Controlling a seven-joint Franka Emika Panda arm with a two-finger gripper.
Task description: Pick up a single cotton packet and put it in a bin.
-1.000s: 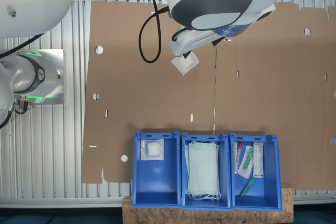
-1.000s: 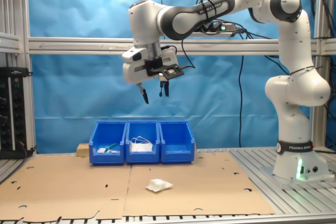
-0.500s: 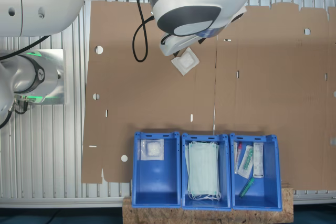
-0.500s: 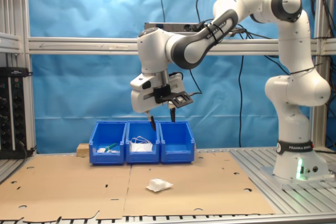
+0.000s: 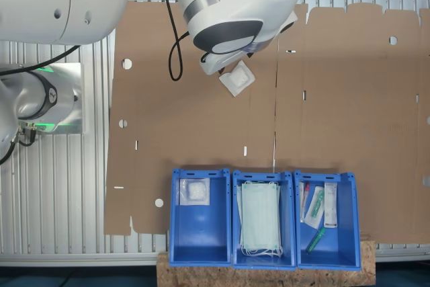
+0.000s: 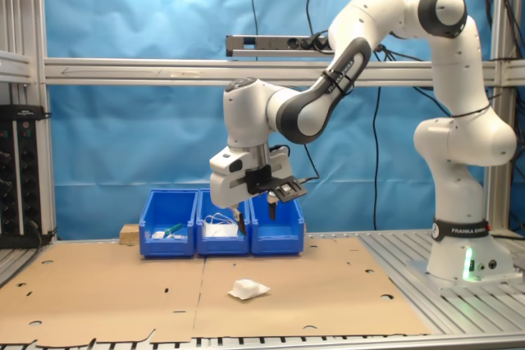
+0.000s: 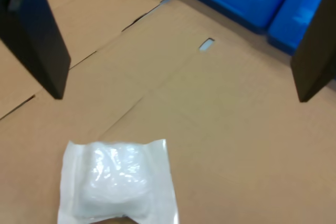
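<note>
Descending over the last second, the gripper (image 6: pixel 254 219) has been brought low above the cardboard sheet (image 6: pixel 123 284); its fingers (image 7: pixel 39 40) are seen spread and empty; the cotton packet (image 6: pixel 248 288) lies flat beneath, untouched; the grasp is judged imminent, the bins (image 5: pixel 262 216) well apart.

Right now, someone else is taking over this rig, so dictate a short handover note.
Pincer: open, empty, in the air above the cotton packet, not touching it.
Cotton packet: flat on the cardboard sheet, away from the three blue bins.
Another cotton packet lies in the end bin at the first exterior view's left.
Done: nothing grasped.
Left: descend, grasp, carry, drop in a bin.
</note>
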